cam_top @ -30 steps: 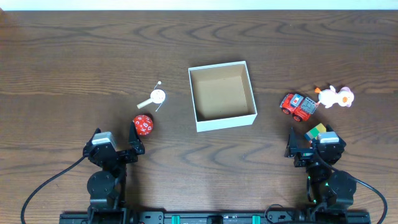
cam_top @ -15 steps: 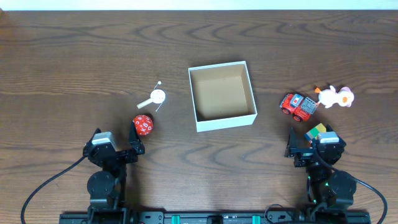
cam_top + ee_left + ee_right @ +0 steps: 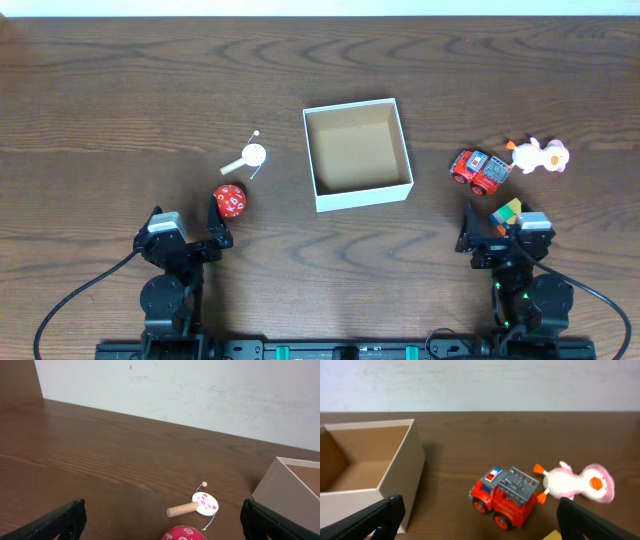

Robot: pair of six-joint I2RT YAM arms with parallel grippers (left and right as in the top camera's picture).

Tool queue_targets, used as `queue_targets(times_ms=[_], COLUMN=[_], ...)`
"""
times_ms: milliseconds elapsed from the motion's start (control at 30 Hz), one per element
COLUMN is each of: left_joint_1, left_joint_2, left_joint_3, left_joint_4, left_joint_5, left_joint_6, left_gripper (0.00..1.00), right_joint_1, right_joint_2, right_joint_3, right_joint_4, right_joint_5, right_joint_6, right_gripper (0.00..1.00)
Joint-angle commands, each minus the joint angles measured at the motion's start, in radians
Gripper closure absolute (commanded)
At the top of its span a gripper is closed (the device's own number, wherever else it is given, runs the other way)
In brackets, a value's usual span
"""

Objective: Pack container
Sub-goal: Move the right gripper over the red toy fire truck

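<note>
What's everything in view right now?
box: one, white outside and tan inside, table centre, nothing in it
drum toy: one, white disc with a wooden handle, left of the box
ball: one, red with white marks, near side of the drum toy, beside the left gripper's finger
truck: one, red and grey, right of the box
duck: one, white and pink, lying right of the truck
block: one, multicoloured, at the right gripper
table: one, dark brown wood
left gripper: one, black, open, near left edge
right gripper: one, black, open, near right edge
</note>
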Motion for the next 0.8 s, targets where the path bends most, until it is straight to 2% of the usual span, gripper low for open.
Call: queue_targets(times_ms=[0,233,400,567,767], left_joint_1=[0.005,0.005,0.005,0.005,0.005], left_joint_2=[0.004,0.004,0.004,0.004,0.004], left_joint_3=[-0.016,-0.016,-0.016,-0.016,-0.016], left_joint_4=[-0.045,-0.045,-0.045,-0.045,-0.045], left_joint_5=[-0.011,-0.011,-0.011,-0.011,-0.011], left_joint_6=[-0.002,-0.002,-0.002,-0.002,-0.002], left_gripper=[0.02,0.02,0.02,0.02,0.02], right_joint_1=[0.008,0.008,0.008,0.008,0.007], right_joint_2=[0.007,0.204,0.497,0.811,1.082], right_joint_3=[0.087,0.350,0.677,0.997,1.147], right_joint_4=[-0.005,-0.074,-0.313,-0.586,-0.658], right_joint_5=[0.036,0.062,0.062,0.063,0.070], right_joint_6=[0.089,-0.025,-0.145,-0.151,-0.214], right_gripper=[0.01,0.01,0.01,0.01,0.01])
